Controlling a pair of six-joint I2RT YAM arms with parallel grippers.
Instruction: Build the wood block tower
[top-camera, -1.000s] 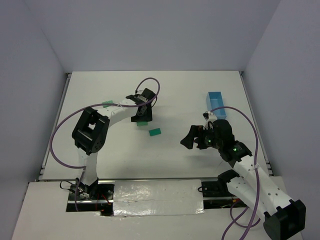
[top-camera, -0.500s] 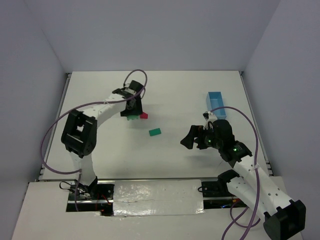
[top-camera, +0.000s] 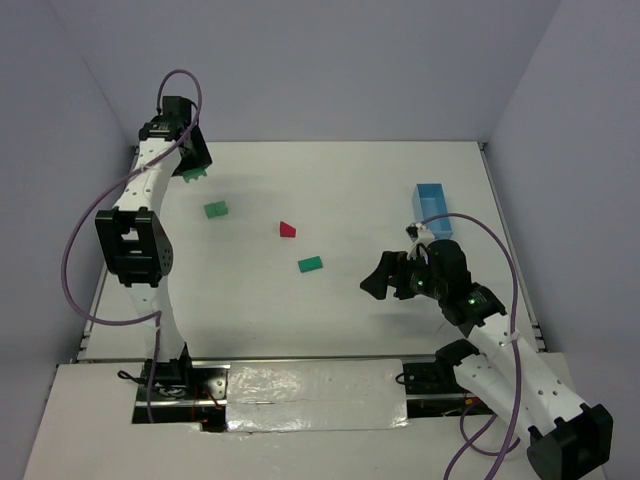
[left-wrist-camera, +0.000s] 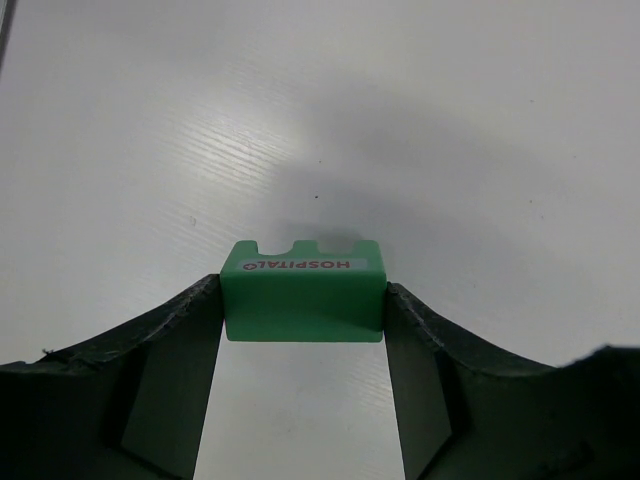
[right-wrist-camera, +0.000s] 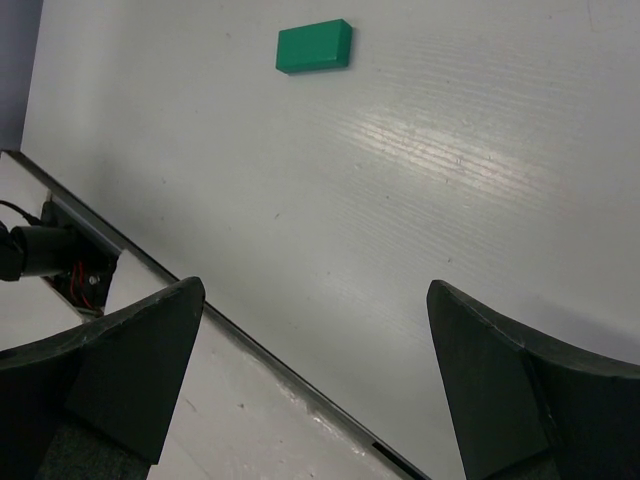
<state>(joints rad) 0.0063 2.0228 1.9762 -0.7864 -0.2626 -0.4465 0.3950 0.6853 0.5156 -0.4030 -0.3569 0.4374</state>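
Now we have our left hand (top-camera: 192, 166) reached out to the far left corner of the worktop (top-camera: 360, 180). Its two fingers (left-wrist-camera: 165, 360) are pinching a notched green block (left-wrist-camera: 302, 300) by its short ends. The block sits level between them, its white label reading HOSPITAL on the upper face, with two small notches cut in its far edge. A soft shadow lies on the white surface beyond it; the block is held clear of the worktop.

Our right hand (top-camera: 383, 281) hangs over the right half of the worktop with its fingers spread wide and nothing between them. From its wrist camera we see a flat green block (right-wrist-camera: 314, 47) lying alone on the surface, well ahead of the fingertips.

From above, three pieces lie singly and apart from one another. A cube-like green block (top-camera: 215, 210) lies near the left hand and the red roof block (top-camera: 288, 230) towards the middle. The flat green block lies just nearer us and to the right of the red one. A light-blue tray (top-camera: 432, 208) lies near the right edge, beyond the right hand.
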